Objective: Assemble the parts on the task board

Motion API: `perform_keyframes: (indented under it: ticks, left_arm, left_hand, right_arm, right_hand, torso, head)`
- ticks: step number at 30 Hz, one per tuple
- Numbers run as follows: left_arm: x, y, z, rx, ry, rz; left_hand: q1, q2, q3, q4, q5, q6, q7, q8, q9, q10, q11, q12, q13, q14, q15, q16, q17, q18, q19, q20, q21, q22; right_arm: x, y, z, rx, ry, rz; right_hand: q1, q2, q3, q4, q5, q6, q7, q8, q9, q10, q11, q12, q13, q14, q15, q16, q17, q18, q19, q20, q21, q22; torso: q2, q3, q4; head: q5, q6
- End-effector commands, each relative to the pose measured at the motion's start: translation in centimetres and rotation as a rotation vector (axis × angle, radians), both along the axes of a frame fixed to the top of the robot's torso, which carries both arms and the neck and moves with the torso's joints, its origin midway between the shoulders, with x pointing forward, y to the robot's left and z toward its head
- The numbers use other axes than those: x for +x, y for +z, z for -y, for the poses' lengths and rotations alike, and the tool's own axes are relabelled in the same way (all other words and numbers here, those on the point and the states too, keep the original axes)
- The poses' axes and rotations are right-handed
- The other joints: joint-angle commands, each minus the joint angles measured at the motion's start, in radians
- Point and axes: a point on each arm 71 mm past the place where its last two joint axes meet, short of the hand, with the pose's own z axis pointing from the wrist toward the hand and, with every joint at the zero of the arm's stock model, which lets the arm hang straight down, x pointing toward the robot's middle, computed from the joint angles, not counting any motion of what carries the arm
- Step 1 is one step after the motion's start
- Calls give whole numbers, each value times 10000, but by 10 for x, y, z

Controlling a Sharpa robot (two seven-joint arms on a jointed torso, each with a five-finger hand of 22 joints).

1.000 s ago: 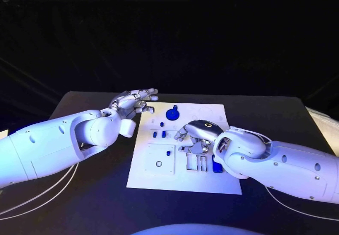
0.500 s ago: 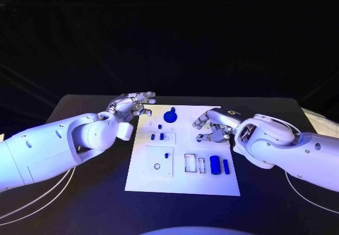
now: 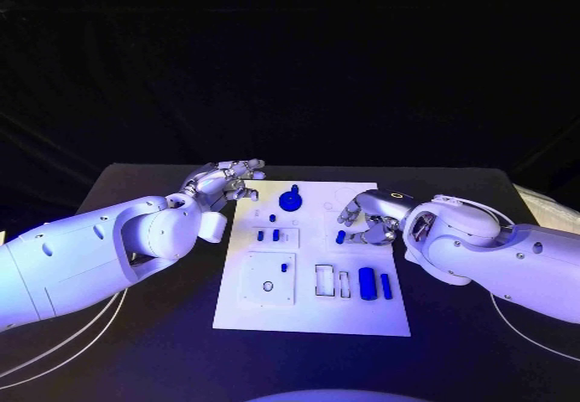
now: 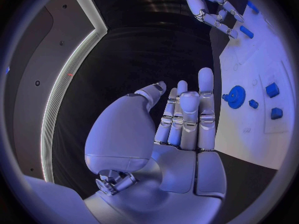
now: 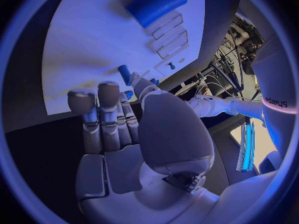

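At the near end of the task board point(image 3: 308, 314), the white plate on the black table point(image 3: 145, 335), a blue cylinder point(image 3: 366, 281) and a thinner blue bar point(image 3: 385, 286) lie beside two white slots that look unfilled. To their left a raised square panel point(image 3: 268, 277) carries one small blue peg point(image 3: 283, 267) and an open round hole. Farther back, two small blue blocks point(image 3: 273, 235) sit on a second panel, and at the far end a blue gear point(image 3: 292, 200) stands on the board. Judging from the loose pieces and bare recesses, assembly is only partly done.

The right hand point(image 3: 366, 224) rests over the board's right edge, its fingers curled toward a small blue peg point(image 5: 125, 74); whether it is pinching that peg I cannot tell. The left hand point(image 3: 225, 180) hovers off the far left corner, fingers apart, holding nothing.
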Motion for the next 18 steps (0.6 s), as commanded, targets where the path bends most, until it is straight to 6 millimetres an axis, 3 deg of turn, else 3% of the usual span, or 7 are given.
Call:
perform_keyframes:
  ticks: [1, 18]
  left_arm:
    - [0, 1, 2, -68, -149, 121]
    - [0, 1, 2, -54, -154, 88]
  left_hand:
    - [80, 35, -20, -66, 52, -77, -4, 53, 0, -68, -30, 18, 15, -47, -1, -48, -6, 118, 73, 8, -36, -13]
    - [85, 26, -26, -73, 50, -85, 1, 55, -1, -81, -26, 22, 16, -51, 1, -51, -13, 118, 77, 8, -42, -17]
  right_arm:
    - [0, -5, -3, -491, 107, -170]
    - [0, -15, -14, -674, 370, -378]
  right_hand:
    - [57, 103, 69, -57, 6, 135, -37, 52, 13, 192, -77, 141, 22, 24, -58, 53, -18, -62, 67, -38, 37, -2]
    - [57, 386, 668, 87, -156, 978, -206, 186, 51, 1595, -344, 430, 1, 183, -267, 512, 412, -212, 452, -214, 590, 843]
  torso:
    - [4, -5, 11]
    - [-2, 0, -10]
  head:
    - [-7, -18]
    - [17, -73]
